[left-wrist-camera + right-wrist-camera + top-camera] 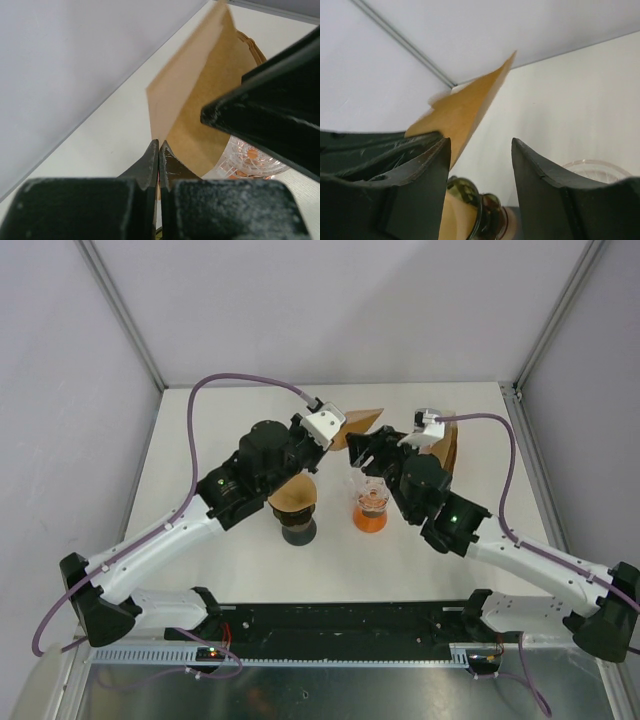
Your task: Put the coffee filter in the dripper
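Coffee filter (364,423) is not in the dripper: it is held in the air over the far half of the white table (190,560), behind and above the dripper (370,511). Nearest the viewer, both arm bases sit at the table's near edge. Further in, at mid-table, two vessels stand side by side and apart. On the left is a dark vessel (298,528) topped by a tan cone (293,495). On the right is the clear, ribbed dripper with orange showing in its lower part. Beyond these, the left gripper (341,437) is clamped on the filter; the left wrist view shows its fingertips pressed together on the filter's lower corner, with the flat brown sheet rising from them, tilted. The right gripper (360,452) faces it from the other side with its jaws apart and the filter's lower edge between them. In the right wrist view the filter's lower edge runs beside the inner face of one finger (427,165); contact cannot be confirmed. The same view shows the dripper's clear rim and the dark vessel below the jaws. Farthest back on the right, a brown upright piece (449,448) stands partly hidden behind the right arm; its scalloped edge shows in the left wrist view, and what it is cannot be told.
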Controlling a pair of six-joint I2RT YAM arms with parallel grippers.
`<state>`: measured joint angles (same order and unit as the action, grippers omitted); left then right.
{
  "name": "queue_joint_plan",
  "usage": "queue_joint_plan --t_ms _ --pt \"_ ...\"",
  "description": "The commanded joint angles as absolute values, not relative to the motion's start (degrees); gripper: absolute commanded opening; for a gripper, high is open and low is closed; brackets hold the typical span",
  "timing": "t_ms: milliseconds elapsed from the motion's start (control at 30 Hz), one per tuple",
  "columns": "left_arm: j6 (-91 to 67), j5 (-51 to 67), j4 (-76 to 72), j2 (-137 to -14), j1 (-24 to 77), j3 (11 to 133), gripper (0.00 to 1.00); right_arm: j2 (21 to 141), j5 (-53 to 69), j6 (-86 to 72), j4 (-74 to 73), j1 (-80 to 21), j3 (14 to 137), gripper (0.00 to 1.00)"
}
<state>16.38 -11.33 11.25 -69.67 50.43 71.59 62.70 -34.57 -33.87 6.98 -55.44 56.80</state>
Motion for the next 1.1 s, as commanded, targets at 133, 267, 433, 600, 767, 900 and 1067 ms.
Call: queue_joint_plan --t_ms 133,267,433,600,767,900,1067 --pt "13.49 -9.18 11.28 -67.51 50.35 75.08 0.0 65.61 -33.12 -37.59 13.43 -50.25 58.94 0.4" --pt "13.15 -10.03 11.42 -67.48 50.39 75.78 0.0 66.51 -31.1 -38.57 13.03 -48.75 58.9 0.2" --pt "13.27 -12.66 11.6 -67.52 50.33 77.4 0.0 65.94 -30.89 -36.41 10.05 -47.96 59.48 0.01" --pt "13.2 -6.69 15.02 -67.25 50.27 77.81 0.32 65.01 -30.93 -30.86 -4.07 -47.47 65.79 0.0" --pt "9.44 4.63 21.19 -65.91 50.23 77.34 0.72 66.93 -27.35 -25.31 -29.39 -46.38 79.13 0.0" --pt "6.23 6.66 24.52 -66.19 50.07 80.3 0.8 70.72 -24.81 -23.4 -47.99 -44.61 91.63 0.0" --pt "-0.08 14.16 25.16 -69.83 50.06 84.43 0.89 77.36 -22.69 -23.26 -59.07 -44.92 103.43 0.0"
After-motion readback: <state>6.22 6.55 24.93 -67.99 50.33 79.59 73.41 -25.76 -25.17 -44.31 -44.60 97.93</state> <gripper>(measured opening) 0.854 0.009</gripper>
